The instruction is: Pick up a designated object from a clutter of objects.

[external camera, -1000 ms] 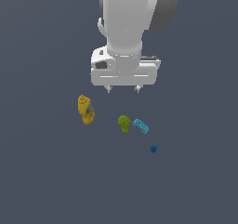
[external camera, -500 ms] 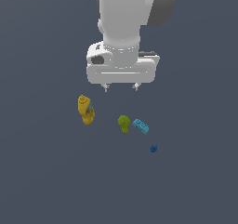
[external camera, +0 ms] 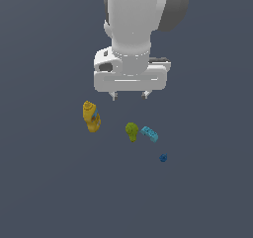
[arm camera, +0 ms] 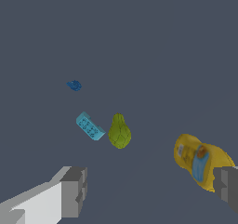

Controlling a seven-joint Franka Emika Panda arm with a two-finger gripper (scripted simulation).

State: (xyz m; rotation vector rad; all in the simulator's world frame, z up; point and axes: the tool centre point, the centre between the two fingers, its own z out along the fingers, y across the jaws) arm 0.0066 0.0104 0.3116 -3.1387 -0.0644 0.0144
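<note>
The dark blue piece [external camera: 163, 157] lies alone on the grey floor [external camera: 49, 192], well apart from the gripper [external camera: 130, 95] and the farthest thing from it. Between them sit the cyan brick [external camera: 149, 133] and the green pear [external camera: 131, 131], near each other. The yellow bottle [external camera: 91, 116] lies closest to the gripper, off toward one finger. The gripper hangs high with its fingers [arm camera: 74, 191] spread wide and holding nothing, probably kept up there to see the whole scatter before heading for the green pear, which looks clear to approach from above.
</note>
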